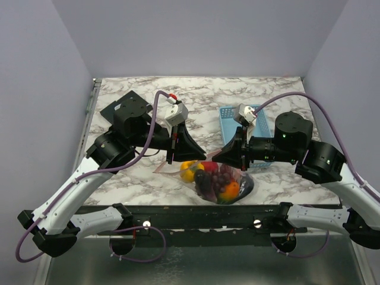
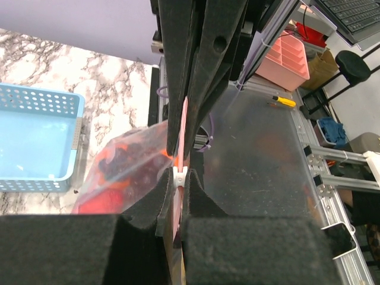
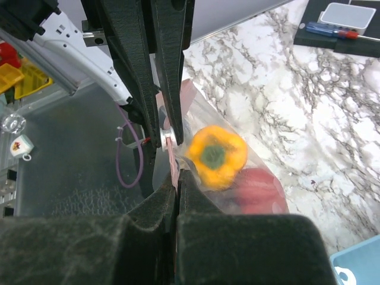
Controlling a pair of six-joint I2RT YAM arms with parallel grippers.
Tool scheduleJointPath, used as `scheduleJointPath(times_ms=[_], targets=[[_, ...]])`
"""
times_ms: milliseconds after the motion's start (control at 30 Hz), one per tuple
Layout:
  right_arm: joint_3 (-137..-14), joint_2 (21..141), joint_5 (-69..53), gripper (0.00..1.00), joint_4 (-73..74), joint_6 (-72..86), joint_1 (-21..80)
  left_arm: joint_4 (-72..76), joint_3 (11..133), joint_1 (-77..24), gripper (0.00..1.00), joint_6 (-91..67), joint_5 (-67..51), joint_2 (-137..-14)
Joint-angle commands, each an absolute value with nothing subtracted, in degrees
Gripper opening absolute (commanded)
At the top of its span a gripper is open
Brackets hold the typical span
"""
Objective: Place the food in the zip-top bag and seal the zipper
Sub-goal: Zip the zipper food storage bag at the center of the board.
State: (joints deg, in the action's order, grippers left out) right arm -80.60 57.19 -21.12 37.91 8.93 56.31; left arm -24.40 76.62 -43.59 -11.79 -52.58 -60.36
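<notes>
the food sits inside the zip-top bag near the basket; left gripper and right gripper each clamp the zipper, so sealing looks underway, not finished.

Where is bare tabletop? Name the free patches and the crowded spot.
Free: the far middle of the table, between the black mat and basket; also the near right, past the bag. Crowded: near centre, where left claw and right claw pinch the bag.
</notes>
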Motion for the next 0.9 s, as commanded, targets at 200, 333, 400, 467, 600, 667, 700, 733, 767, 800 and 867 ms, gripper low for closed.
scheduleJointPath(times_ms=[200,333,400,467,600,667,700,733,767,800,867], targets=[[-85.95,53.59,-10.26,0.01,34.81,6.79,56.35,-26.69,74.68,-43.69,0.0,-12.19,-53.8,-59.38],[-87.01,52.97,-6.78,0.01,35.82,5.89,56.4,-26.72,74.21,-43.71,0.0,-12.28,-53.45,-58.83],[-87.68,52.91,-4.99,0.01,36.72,5.22,56.34,-26.72,73.97,-43.7,0.0,-12.34,-53.24,-58.51],[-88.26,53.02,-3.09,0.01,37.67,4.58,56.34,-26.8,73.84,-43.69,0.0,-12.39,-52.89,-58.1],[-88.92,53.16,-0.4,0.01,38.77,3.56,56.34,-27.44,73.78,-43.76,0.0,-12.27,-51.97,-57.68],[-89.1,53.25,1.7,0.01,39.22,3.28,56.36,-28.03,73.9,-43.68,0.0,-12.03,-51.42,-57.42],[-89.2,53.25,2.4,0.01,39.23,3.11,56.34,-28.43,73.96,-43.73,0.0,-11.91,-51.11,-57.32],[-89.32,53.26,3.06,0.01,39.4,2.96,56.38,-28.84,74.0,-43.69,0.0,-11.66,-50.76,-57.15],[-89.44,53.26,3.61,0.01,39.57,2.84,56.34,-29.36,74.12,-43.68,0.0,-11.42,-50.38,-57.09],[-89.47,53.2,4.3,0.01,39.67,2.67,56.34,-29.99,74.28,-43.71,0.0,-11.12,-50.07,-57.05],[-89.64,53.17,5.4,0.01,39.88,2.36,56.34,-31.19,74.57,-43.7,0.0,-10.54,-49.49,-57.04]])
